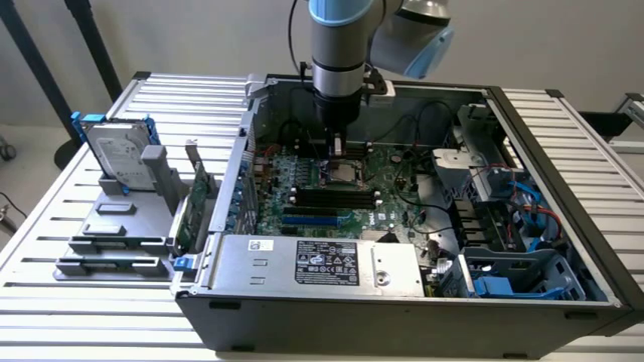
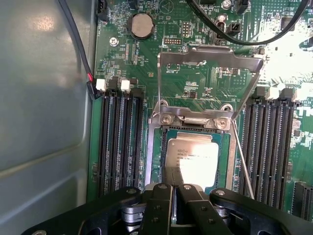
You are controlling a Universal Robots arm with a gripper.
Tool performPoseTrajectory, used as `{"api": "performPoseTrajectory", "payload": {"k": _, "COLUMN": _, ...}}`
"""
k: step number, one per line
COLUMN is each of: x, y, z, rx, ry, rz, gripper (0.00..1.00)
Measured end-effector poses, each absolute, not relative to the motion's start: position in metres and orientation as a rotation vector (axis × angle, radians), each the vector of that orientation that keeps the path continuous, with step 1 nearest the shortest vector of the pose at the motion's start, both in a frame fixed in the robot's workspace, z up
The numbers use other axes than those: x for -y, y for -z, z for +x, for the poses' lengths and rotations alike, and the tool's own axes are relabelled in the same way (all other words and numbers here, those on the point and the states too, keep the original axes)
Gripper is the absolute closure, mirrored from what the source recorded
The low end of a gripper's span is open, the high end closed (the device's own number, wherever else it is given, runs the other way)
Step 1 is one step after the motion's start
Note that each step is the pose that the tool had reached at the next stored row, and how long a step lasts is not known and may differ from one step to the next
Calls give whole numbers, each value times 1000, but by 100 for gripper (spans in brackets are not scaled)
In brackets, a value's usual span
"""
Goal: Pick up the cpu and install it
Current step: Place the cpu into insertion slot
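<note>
The cpu (image 2: 195,156), a small square chip with a shiny silver top, lies flat inside the open socket (image 2: 226,147) on the green motherboard (image 2: 195,83). Behind it the socket's metal load plate (image 2: 210,58) stands raised. My gripper (image 2: 173,180) is shut, its black fingertips (image 2: 166,182) together right over the chip's near edge; whether they touch it I cannot tell. In the exterior view the arm hangs straight down into the computer case, with the gripper (image 1: 335,149) just above the cpu (image 1: 345,176).
Memory slots (image 2: 117,142) flank the socket on both sides, and a thin lever (image 2: 243,161) rises beside it. Black cables (image 1: 423,121) cross the case. A hard drive (image 1: 119,154) and green card (image 1: 201,192) stand in a grey rack outside the case, at the exterior view's left.
</note>
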State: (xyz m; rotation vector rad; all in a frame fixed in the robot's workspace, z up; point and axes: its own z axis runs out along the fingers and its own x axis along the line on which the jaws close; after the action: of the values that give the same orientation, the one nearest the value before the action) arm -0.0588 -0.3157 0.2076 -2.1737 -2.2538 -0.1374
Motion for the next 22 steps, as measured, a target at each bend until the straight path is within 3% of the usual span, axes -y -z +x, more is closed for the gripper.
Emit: {"api": "performPoseTrajectory", "payload": {"k": 22, "x": 323, "y": -206, "z": -48, "rx": 2290, "ry": 155, "rz": -2144, "gripper": 89}}
